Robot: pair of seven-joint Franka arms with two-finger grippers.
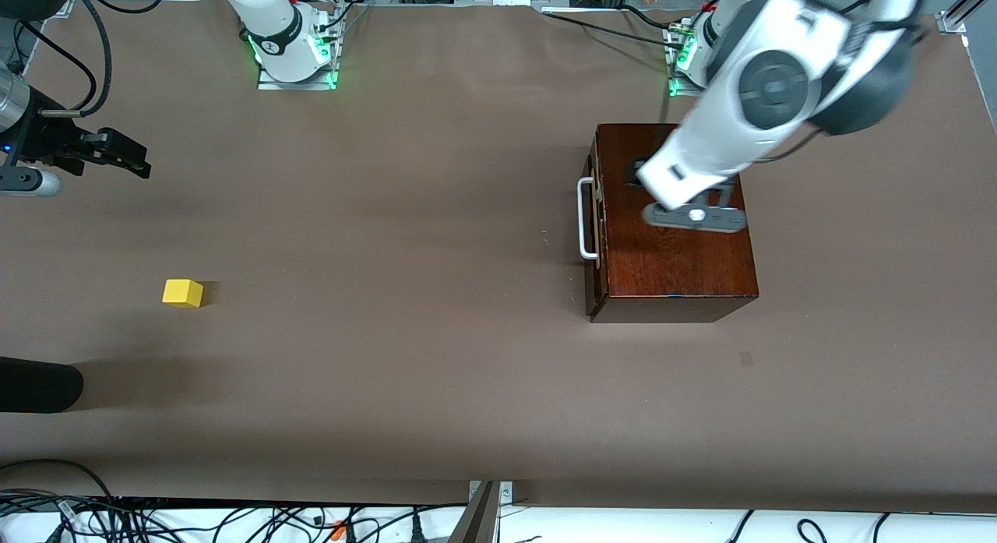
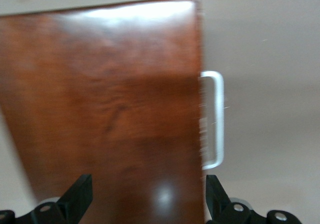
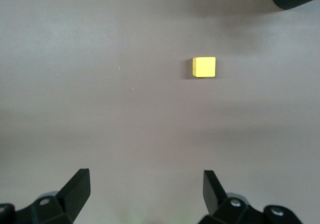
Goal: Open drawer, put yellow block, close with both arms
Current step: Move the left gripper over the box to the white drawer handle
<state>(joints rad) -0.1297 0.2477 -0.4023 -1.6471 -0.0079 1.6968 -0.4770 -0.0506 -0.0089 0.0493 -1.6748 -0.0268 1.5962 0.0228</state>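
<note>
Drawer [image 1: 595, 216] was shut, so the left gripper [image 2: 145, 196] hung spread over the mahogany box [image 1: 678, 231] near its handle [image 1: 584, 220], while the right gripper [image 3: 145, 194], jaws apart too, waited above the table with the yellow block [image 1: 183, 293] ahead.

A brown table [image 1: 436, 216] carries a black cylinder [image 1: 39, 385], with tangled cables [image 1: 195, 520] along its edge.

- You will find no text, label, brand, number or sign that can be read in any of the three views.
- The dark wooden box [image 1: 676, 223] carries no lettering you can make out.
- The yellow block [image 1: 183, 293] shows you plain faces only.
</note>
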